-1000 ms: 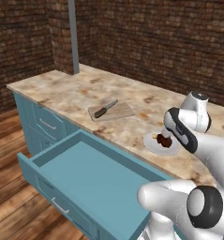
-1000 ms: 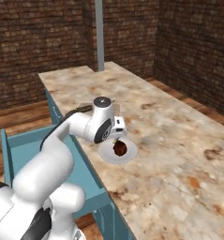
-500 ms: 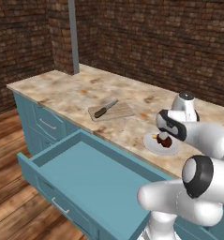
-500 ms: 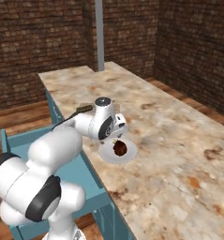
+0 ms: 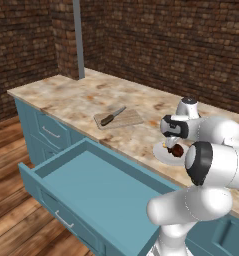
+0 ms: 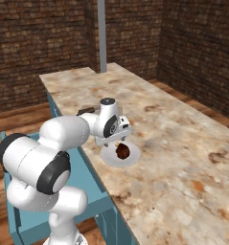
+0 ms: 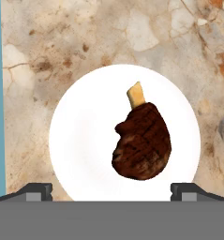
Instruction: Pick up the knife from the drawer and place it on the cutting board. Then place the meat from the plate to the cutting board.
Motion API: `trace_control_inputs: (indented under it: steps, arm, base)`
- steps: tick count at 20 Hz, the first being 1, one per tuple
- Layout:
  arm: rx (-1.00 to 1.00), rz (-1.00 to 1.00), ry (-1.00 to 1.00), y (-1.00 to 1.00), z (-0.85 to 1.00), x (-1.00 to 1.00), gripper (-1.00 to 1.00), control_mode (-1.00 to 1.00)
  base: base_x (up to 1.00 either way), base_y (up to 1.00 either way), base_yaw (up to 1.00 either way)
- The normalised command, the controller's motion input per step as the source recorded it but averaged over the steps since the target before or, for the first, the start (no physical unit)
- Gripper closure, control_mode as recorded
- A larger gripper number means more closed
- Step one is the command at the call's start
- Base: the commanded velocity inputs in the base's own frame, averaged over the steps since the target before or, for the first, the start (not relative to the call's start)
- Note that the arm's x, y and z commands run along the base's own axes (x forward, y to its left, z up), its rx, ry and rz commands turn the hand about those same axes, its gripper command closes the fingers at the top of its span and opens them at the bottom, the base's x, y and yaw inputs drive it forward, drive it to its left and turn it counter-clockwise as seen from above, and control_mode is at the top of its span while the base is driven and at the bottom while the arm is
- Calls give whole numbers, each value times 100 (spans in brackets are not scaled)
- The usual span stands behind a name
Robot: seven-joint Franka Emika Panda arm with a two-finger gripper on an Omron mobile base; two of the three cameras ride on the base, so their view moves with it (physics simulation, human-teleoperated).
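The knife (image 5: 112, 116), silver blade and dark handle, lies on the light wooden cutting board (image 5: 126, 119) on the counter. The white plate (image 5: 163, 153) carries the dark reddish-brown meat (image 5: 177, 150). My gripper (image 5: 169, 145) hangs just above the plate, pointing down, open and holding nothing. From the right base view the gripper (image 6: 117, 143) sits over the meat (image 6: 122, 151) and plate (image 6: 111, 159). In the hand view the meat (image 7: 142, 142), with a pale bone stub, lies right of the plate's (image 7: 85, 140) centre, between my spread fingertips (image 7: 36, 190). The teal drawer (image 5: 86, 180) stands pulled out.
The marble counter (image 5: 81, 100) runs left to a grey vertical post (image 5: 78, 40) against the brick wall. Smaller teal drawer fronts (image 5: 48, 132) sit below the counter. The open drawer juts out in front of the counter, below the plate.
The hand has shifted slightly left and settled over the plate while the arm's elbow swung round. The jaws stay open. Knife, board, plate and meat have not moved.
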Motion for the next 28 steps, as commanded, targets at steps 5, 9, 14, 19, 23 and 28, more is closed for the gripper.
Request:
trace_control_inputs:
  steps: [5, 9, 14, 19, 23, 28]
  arm:
    - [1, 2, 0, -10, -23, 33, -100, -100]
    - [0, 2, 0, -16, -33, 25, -100, -100]
    - [0, 1, 0, -7, -31, 17, -100, -100]
    - [0, 0, 0, 0, -31, 16, -100, -100]
    - [0, 0, 0, -4, -31, 17, -100, -100]
    - [0, 1, 0, -2, -34, 11, -100, -100]
  base:
    - [0, 0, 0]
    - [0, 0, 0]
    - [0, 0, 0]
    - [0, 0, 0]
    - [0, 0, 0]
    - [0, 0, 0]
